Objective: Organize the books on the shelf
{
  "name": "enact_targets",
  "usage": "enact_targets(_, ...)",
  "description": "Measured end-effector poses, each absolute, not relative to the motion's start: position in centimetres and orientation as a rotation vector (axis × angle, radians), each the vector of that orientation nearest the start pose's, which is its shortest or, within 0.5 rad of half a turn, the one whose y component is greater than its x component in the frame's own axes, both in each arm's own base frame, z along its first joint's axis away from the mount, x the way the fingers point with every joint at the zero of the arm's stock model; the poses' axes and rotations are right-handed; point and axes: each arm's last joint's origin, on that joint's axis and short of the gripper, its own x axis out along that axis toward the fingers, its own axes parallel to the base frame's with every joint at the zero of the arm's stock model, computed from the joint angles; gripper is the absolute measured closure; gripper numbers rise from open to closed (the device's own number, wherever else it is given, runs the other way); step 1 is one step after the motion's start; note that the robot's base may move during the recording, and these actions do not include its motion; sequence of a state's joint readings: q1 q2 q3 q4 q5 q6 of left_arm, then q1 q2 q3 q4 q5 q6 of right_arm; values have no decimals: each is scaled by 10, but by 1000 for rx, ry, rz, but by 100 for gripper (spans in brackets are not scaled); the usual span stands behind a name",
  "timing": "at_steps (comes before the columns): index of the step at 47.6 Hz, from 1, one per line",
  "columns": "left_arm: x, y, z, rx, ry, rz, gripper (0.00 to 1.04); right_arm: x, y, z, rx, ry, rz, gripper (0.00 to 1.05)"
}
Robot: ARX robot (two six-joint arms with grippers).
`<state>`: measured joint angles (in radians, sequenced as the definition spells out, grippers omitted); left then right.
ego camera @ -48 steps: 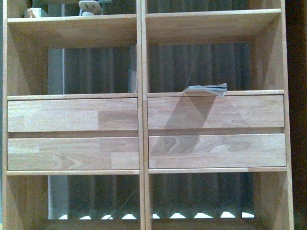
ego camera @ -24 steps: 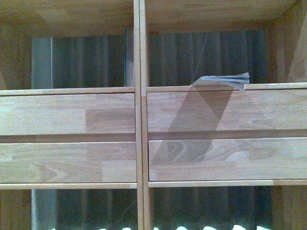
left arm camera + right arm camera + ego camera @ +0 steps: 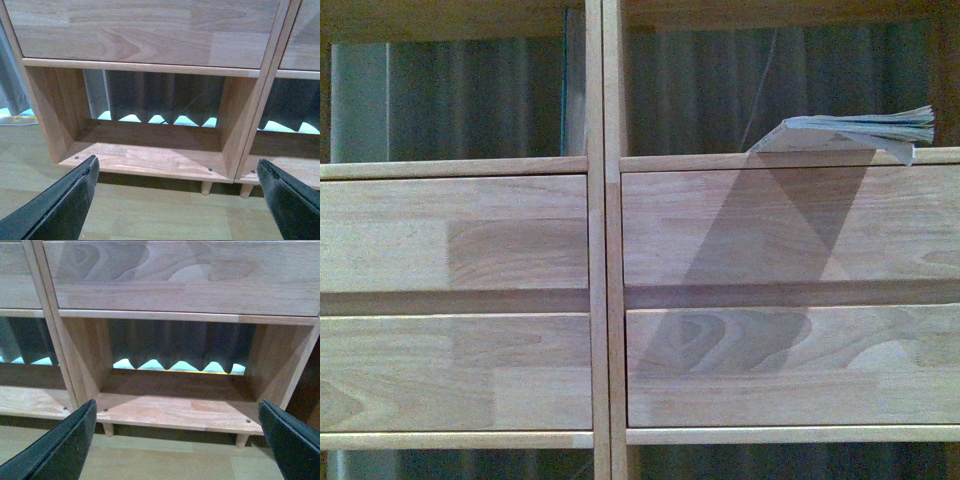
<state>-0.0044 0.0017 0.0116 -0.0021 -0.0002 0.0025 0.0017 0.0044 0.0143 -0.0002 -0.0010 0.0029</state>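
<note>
**Both grippers wide open and empty; book flat on right column of shelf**

Front view is filled by the shelf [image 3: 603, 250], light wood, 2 columns w/ a double centre post. Each column shows 2 drawers [image 3: 455, 240] stacked, w/ open compartments above and below. A grey pleated curtain [image 3: 700, 90] shows through the open backs.

The book [image 3: 850, 128] lies flat on the board just above the right column's top drawer, toward the right side of that compartment. Its pages are fanned a bit and its near edge hangs slightly over the board's front. Its shadow falls diagonally across both right drawers. Cover details can't be made out from here.

The slim book [image 3: 574, 85] stands upright in the left column's compartment at the same level. It is tight against the centre post, w/ a dark greenish edge facing out.

The left gripper [image 3: 176, 162] has its black fingers [image 3: 65, 205] spread wide w/ nothing between them. It sits low in front of the left column's btm compartment, above the floor [image 3: 150, 210], w/ the shelf's pegs [image 3: 204, 188] in sight.

The right gripper [image 3: 177, 404] is likewise spread wide and holds nothing. It faces the right column's btm compartment. Neither gripper touches the shelf or either book.
</note>
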Motion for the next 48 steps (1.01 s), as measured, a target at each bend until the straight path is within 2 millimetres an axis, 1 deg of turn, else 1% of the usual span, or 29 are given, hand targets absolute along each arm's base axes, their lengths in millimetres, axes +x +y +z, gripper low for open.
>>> enact_targets(48, 97, 0, 167, 2, -8, -4, 7, 97, 0, 168, 2, -9, 3, 7)
